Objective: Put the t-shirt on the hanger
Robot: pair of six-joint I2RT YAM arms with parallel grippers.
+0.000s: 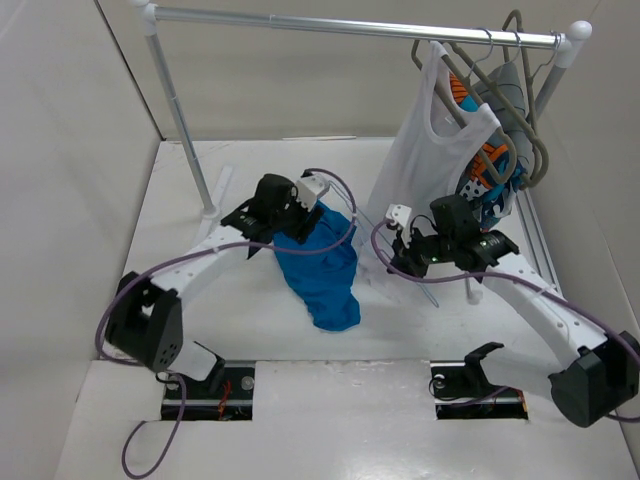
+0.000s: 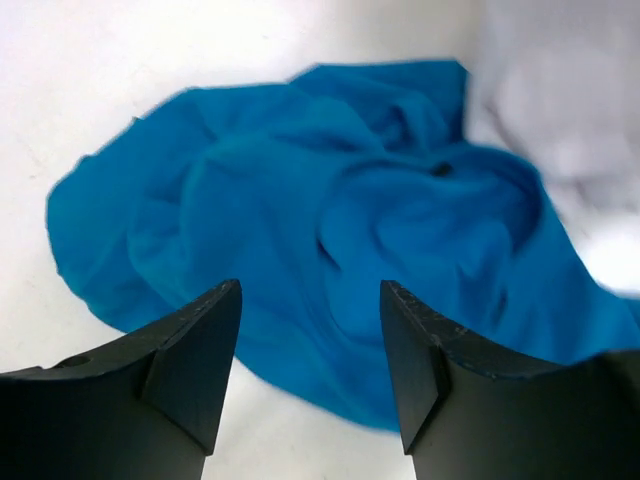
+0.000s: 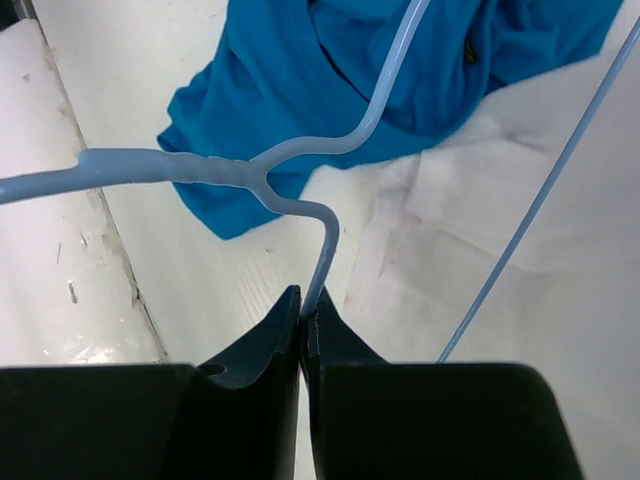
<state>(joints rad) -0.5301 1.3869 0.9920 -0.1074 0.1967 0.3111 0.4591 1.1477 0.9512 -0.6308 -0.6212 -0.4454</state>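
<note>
Bright even light, soft shadows, blurred left wrist view

You're looking at a white bench boxed in by plain white panels: a left wall, a back wall and a right wall. A silver rail spans the back, its left post standing on the bench. Light is even, with soft shadows.

place: robot lab test cell | evidence: white enclosure walls, garment rail, bolted robot arms
</note>
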